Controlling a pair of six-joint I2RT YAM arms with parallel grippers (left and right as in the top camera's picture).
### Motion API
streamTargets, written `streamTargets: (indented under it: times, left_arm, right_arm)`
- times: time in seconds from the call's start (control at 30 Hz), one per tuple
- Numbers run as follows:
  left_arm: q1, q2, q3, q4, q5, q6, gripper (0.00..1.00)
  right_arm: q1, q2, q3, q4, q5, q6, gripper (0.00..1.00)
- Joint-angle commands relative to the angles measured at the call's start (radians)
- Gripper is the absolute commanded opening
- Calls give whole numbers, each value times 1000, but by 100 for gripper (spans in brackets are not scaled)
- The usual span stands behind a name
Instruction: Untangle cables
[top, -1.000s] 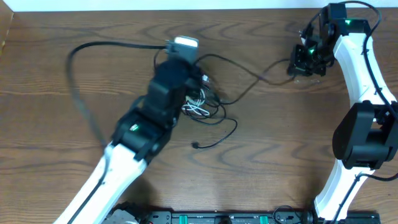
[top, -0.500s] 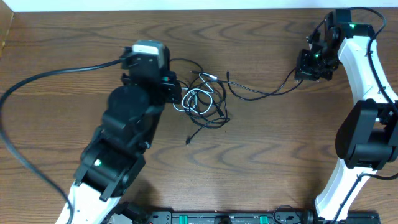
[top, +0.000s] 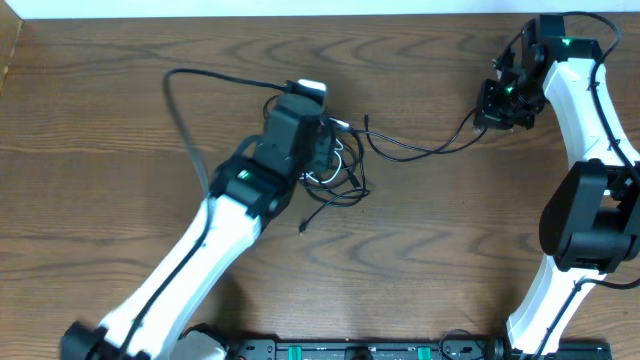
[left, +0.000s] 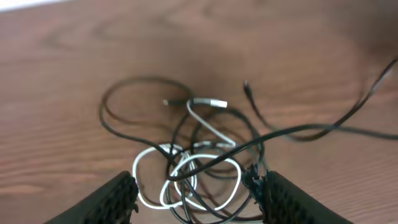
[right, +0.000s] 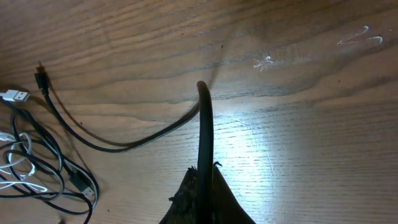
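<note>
Overhead, the left arm (top: 225, 215) stretches diagonally over the cable tangle (top: 345, 178), its left gripper (left: 196, 186) open well above it. Far right of the tangle, the right gripper (right: 203, 186) pinches a black cable (right: 204, 124).

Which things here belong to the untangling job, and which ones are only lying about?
Of the job: knotted bundle of black and white cables, below the open left tool; black cable gripped by the right tool; white USB plug.
Just there: wooden table; thick black arm cable.
</note>
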Motion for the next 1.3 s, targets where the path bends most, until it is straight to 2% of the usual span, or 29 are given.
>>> streamTargets:
  times: [0.0, 0.13, 0.33, 0.6, 0.7, 0.87, 0.97, 1.2, 1.27]
  left_arm:
    - [1, 72, 1, 20, 10, 46, 66]
    - [6, 169, 1, 110, 10, 109, 70]
    - [29, 279, 1, 233, 10, 112, 74]
    - [76, 308, 1, 282, -33, 113, 73]
    - [91, 299, 1, 255, -24, 177, 72]
    - [91, 264, 1, 129, 126, 332, 70]
    - [91, 256, 1, 96, 182, 370, 70]
    - [106, 308, 0, 229, 165, 373, 69]
    - [111, 332, 0, 268, 124, 365, 63]
  right_arm:
    - [3, 7, 0, 1, -8, -19, 1]
    - [3, 7, 0, 2, -14, -19, 1]
    - [6, 7, 0, -1, -14, -19, 1]
    - [6, 7, 0, 1, -14, -18, 1]
    - [6, 7, 0, -3, -14, -19, 1]
    - [6, 7, 0, 0, -14, -19, 1]
    - [6, 7, 0, 0, -14, -18, 1]
    - [7, 7, 0, -3, -14, -18, 1]
    - [7, 7, 0, -3, -14, -18, 1]
